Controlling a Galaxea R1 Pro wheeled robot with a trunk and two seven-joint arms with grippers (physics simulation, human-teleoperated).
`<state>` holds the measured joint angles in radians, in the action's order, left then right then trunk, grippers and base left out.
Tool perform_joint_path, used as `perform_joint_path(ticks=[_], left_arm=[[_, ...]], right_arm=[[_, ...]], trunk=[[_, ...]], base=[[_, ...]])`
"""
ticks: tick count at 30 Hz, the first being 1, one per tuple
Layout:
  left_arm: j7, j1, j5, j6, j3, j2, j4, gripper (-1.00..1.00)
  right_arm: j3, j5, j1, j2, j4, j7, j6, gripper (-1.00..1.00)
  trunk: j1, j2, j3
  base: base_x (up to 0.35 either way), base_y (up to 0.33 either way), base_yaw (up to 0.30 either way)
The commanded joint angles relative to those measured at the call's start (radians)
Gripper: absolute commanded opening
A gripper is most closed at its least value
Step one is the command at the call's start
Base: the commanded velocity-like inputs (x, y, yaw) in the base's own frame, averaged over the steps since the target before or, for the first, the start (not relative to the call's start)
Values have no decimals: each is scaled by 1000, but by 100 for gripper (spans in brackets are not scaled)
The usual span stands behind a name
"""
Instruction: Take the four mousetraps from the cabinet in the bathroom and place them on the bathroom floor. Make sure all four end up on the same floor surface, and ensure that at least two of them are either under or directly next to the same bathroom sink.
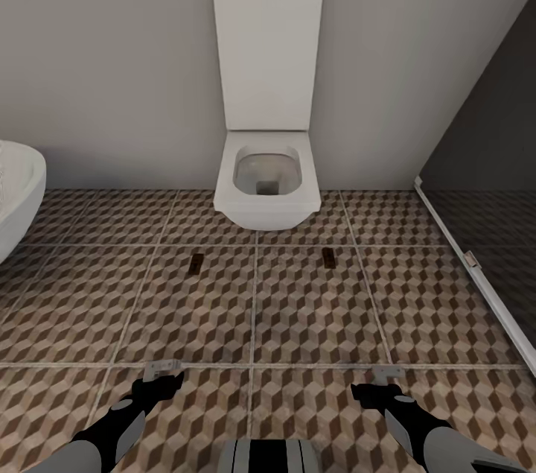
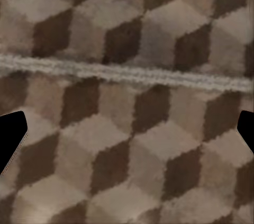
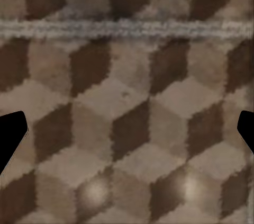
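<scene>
Two mousetraps lie flat on the cube-patterned bathroom floor (image 1: 313,324) in front of the toilet, one on the left (image 1: 196,263) and one on the right (image 1: 328,257). The other mousetraps and the wooden cabinet are out of view. My left gripper (image 1: 164,369) hangs low over the tiles, well short of the left trap. It is open, with nothing between its fingers (image 2: 11,136). Over on the other side, my right gripper (image 1: 383,376) is also open and empty, its fingers (image 3: 11,134) spread wide above bare tiles and a grout line.
A white wall-hung toilet (image 1: 266,182) with its lid up stands against the grey wall ahead. The rim of a white sink (image 1: 16,194) juts in at the left edge. A dark panel with a white floor rail (image 1: 476,272) runs along the right.
</scene>
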<state>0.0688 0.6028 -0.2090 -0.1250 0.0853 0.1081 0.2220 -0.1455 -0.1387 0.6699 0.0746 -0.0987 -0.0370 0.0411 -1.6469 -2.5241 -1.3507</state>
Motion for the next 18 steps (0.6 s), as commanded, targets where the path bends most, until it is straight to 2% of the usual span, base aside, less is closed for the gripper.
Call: perform_joint_path(ticks=[1,18], left_arm=[[2,1,-10,-4,8,1,-1,100],[-1,1,-10,-4,10,1,-4,100]], right_arm=[[-9,-10,0,0,1,-4,3,100],[-9,-12,0,2,1,-2,0,100]], trunk=[[1,0,3],[8,4,69]], base=[[0,0,0],[0,0,0]])
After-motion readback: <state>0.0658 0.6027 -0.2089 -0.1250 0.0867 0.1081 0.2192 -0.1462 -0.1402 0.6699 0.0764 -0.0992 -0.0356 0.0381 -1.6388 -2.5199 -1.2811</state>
